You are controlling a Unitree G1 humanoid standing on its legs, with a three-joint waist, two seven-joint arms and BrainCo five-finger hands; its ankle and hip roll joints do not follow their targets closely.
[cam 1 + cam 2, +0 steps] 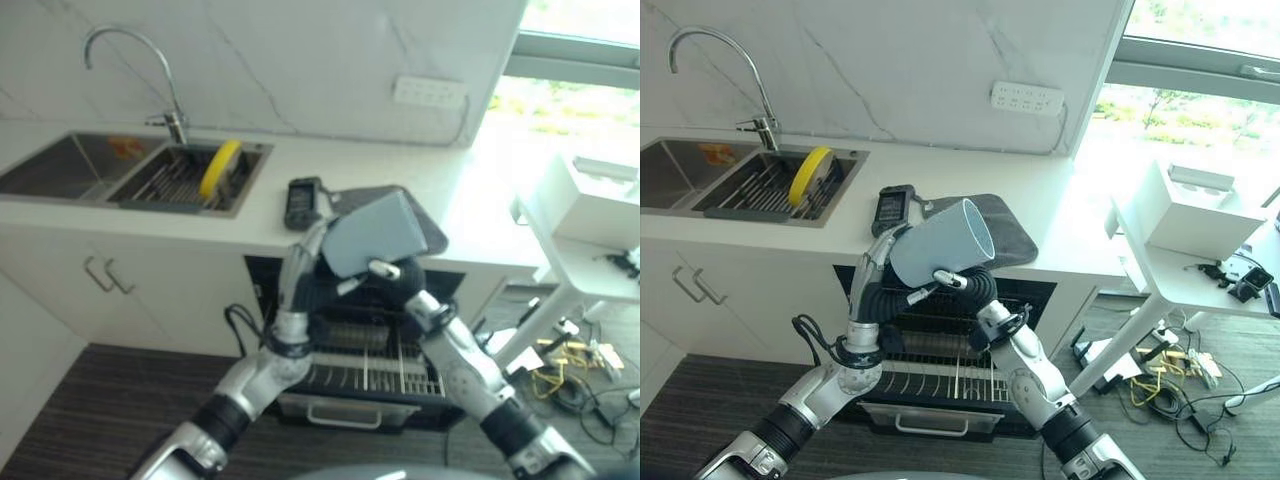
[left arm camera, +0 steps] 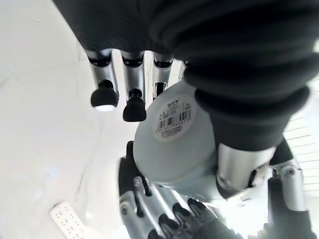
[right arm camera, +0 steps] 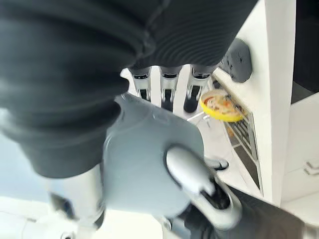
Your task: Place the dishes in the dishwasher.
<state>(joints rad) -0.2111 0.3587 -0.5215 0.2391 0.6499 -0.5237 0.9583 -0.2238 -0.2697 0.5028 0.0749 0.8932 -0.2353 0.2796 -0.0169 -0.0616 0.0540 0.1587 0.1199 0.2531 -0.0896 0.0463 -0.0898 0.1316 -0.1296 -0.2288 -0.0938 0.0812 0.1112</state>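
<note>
A grey-blue cup (image 1: pixel 940 243) hangs tilted in front of the counter edge, above the open dishwasher rack (image 1: pixel 940 385). My left hand (image 1: pixel 877 255) grips its left side, with the fingers (image 2: pixel 130 94) along the wall and the thumb (image 2: pixel 238 169) pressed against the side. My right hand (image 1: pixel 975 285) reaches around the cup from below and to the right, its thumb (image 3: pixel 192 174) lying over the cup (image 3: pixel 144 174). Over in the sink rack a yellow plate (image 1: pixel 220 168) stands on edge.
A dark mat (image 1: pixel 1012 238) and a black device (image 1: pixel 893 208) lie on the white counter behind the cup. The sink and faucet (image 1: pixel 130 45) are at the far left. On the right a white table (image 1: pixel 1185 280) carries a box, with cables on the floor beneath.
</note>
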